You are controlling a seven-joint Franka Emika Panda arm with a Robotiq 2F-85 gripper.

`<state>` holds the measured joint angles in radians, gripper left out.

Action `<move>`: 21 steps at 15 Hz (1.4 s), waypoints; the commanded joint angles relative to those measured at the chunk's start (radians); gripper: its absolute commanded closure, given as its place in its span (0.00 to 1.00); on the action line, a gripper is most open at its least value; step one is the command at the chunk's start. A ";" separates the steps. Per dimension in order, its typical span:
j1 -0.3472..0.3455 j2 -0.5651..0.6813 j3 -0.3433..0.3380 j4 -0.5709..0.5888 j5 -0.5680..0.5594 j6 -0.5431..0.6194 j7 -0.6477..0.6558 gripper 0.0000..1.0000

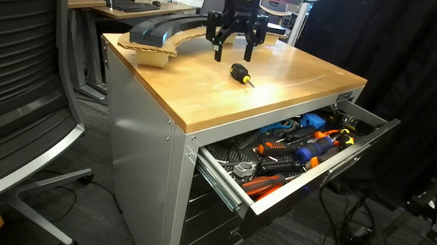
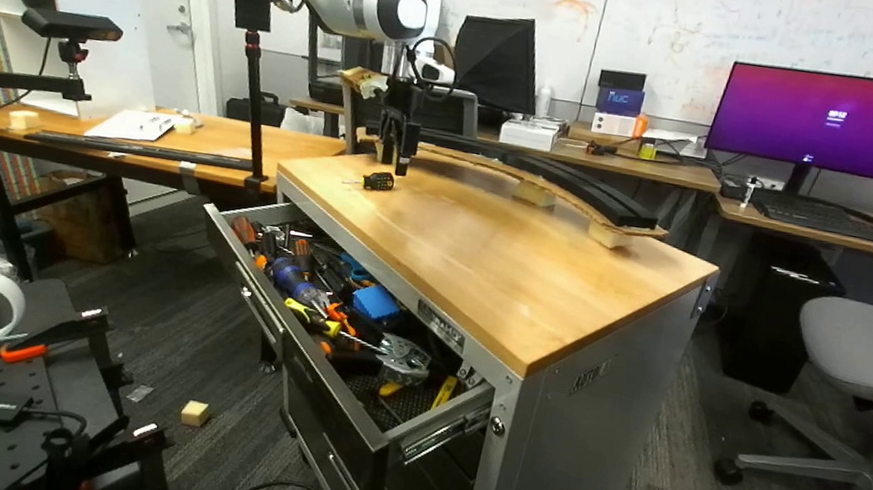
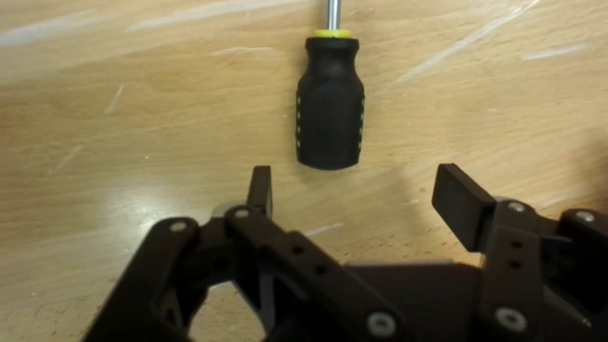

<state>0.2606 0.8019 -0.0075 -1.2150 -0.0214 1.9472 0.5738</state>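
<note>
Foremost, my tool (image 3: pixel 356 192) hangs near the handle end of a stubby screwdriver (image 3: pixel 330 104) and above its level, dark fingers (image 3: pixel 457 204) spread wide, wood grain visible through the gap. In the wrist view the screwdriver lies just beyond my fingertips, in line with the space between them and apart from both. It rests on its side: black handle with yellowish marks, yellow collar, slim metal shaft. Beneath the screwdriver extends the bench (image 1: pixel 187 95), a pale wooden top with whitish scuffs. On the screwdriver's handle side, a curved black strip (image 2: pixel 582 182) sits on cardboard (image 1: pixel 188 37), which small pale blocks (image 1: pixel 152 59) raise. Off the screwdriver's shaft end, and lower, a drawer (image 1: pixel 317 170) stands pulled out; crowded inside I note an orange-and-black handle (image 1: pixel 278 149), a blue block-like piece (image 2: pixel 375 302) and a yellow-and-black handle (image 2: pixel 311 318). Well beyond the screwdriver, again on the handle side, a monitor (image 2: pixel 846 123) glows purple in both exterior views, a keyboard (image 2: pixel 829 220) in front of it. Farthest from the screwdriver, in an exterior view, a whiteboard (image 2: pixel 674 13) carries faint writing.
</note>
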 commanded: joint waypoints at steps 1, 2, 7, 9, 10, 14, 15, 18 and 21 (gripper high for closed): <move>0.002 0.040 -0.001 0.099 0.019 -0.120 0.020 0.47; -0.006 0.041 0.007 0.104 0.031 -0.140 0.007 0.54; -0.033 0.062 0.034 0.107 0.093 -0.221 -0.030 0.91; -0.039 0.064 0.037 0.105 0.108 -0.240 -0.039 0.86; -0.041 0.056 0.038 0.100 0.113 -0.258 -0.045 0.86; -0.033 -0.022 0.062 0.032 0.129 -0.406 -0.102 0.87; -0.028 -0.039 0.073 0.010 0.133 -0.450 -0.114 0.87; -0.010 -0.065 0.100 -0.033 0.144 -0.535 -0.138 0.87; 0.016 -0.055 0.112 -0.042 0.130 -0.572 -0.172 0.86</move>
<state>0.2602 0.7770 0.0987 -1.2161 0.1021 1.4194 0.4457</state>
